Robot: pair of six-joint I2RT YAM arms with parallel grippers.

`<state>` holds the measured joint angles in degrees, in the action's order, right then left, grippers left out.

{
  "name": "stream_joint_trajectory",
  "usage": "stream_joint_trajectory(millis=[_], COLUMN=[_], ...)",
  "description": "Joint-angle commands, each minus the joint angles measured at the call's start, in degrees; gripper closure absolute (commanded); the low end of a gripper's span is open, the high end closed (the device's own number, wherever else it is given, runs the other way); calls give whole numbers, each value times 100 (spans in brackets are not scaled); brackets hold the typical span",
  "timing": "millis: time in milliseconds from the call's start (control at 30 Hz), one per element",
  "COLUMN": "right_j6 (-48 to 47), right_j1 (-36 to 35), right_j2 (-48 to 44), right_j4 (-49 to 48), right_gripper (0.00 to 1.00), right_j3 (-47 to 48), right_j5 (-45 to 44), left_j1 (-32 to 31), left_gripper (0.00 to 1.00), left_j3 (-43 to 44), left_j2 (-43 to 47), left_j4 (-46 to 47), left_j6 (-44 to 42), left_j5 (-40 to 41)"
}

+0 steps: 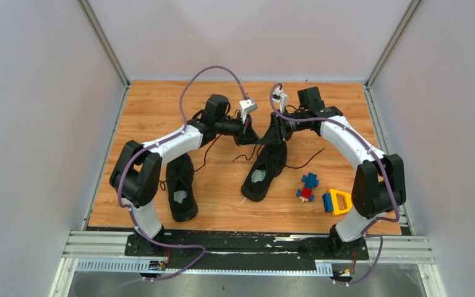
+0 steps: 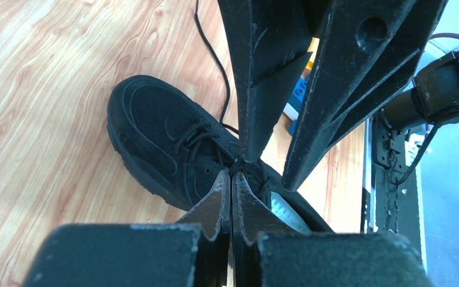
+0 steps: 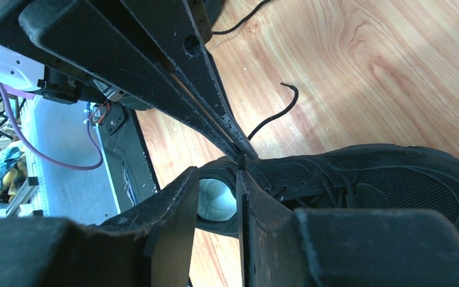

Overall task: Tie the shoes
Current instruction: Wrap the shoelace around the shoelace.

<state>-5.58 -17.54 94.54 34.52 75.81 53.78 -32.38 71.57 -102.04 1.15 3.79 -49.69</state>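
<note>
The left tool (image 2: 231, 177) is pointing up from the bottom edge with its two fingers pressed together, their tips sitting over the laced throat of a black shoe (image 2: 155, 128). The right tool (image 2: 269, 173) is hanging in from above with its fingers standing apart, one tip nearly touching the left tool's tips. The shoe is lying on the wooden table (image 2: 54, 89), and a loose lace (image 2: 212, 54) is running across the boards beside it.

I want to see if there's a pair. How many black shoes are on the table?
2. The left shoe lies toward the left side of the table; the middle shoe sits near its centre. None seems hidden.
</note>
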Motion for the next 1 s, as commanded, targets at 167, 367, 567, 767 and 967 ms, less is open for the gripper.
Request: stream_joint_trajectory(millis=[167, 367, 567, 767, 967], right_j6=[-115, -156, -112, -61, -74], right_j1=[22, 22, 13, 13, 20], right_j2=[-13, 67, 130, 139, 143], right_j4=[-278, -264, -263, -249, -251], right_gripper=[72, 72, 78, 81, 97], right_j3=[302, 319, 312, 267, 206], right_j5=[-543, -400, -152, -2, 143], left_j1=[-96, -118, -126, -123, -123], left_gripper=[100, 100, 100, 100, 100], left_j3=[189, 194, 215, 223, 246], left_j2=[-11, 0, 0, 1, 0], left_j4=[166, 163, 144, 132, 122], left_j6=[69, 69, 68, 64, 60], left_j5=[-163, -172, -157, -142, -115])
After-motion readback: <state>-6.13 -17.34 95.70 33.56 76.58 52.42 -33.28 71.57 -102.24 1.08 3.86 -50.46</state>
